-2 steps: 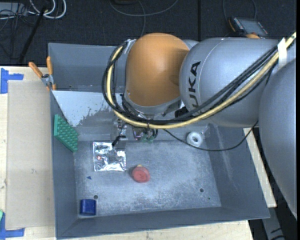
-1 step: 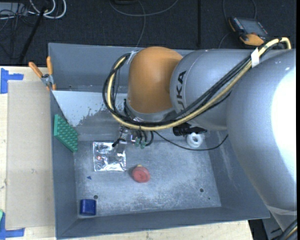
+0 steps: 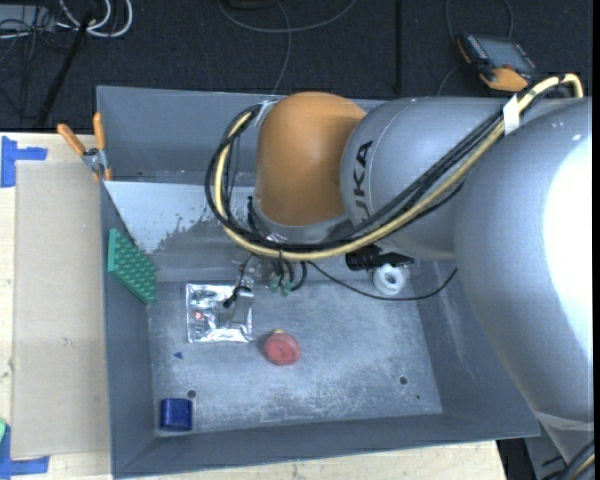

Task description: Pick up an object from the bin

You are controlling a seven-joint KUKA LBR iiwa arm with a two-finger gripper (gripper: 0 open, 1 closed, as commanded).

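Observation:
My gripper point(image 3: 242, 293) reaches down below the orange cover, its dark fingertip at the right edge of a crinkled silver foil packet point(image 3: 212, 315) lying on the bin floor left of centre. Whether the fingers grip the packet I cannot tell. A small red round cap point(image 3: 279, 348) lies just right of the packet and below the gripper. A white ring-shaped piece point(image 3: 388, 279) lies further right, partly under the arm's cables.
A green studded plate point(image 3: 131, 265) leans against the bin's left wall. A small blue cube point(image 3: 176, 414) sits in the front left corner. The arm and its cover hang over the bin's back and right.

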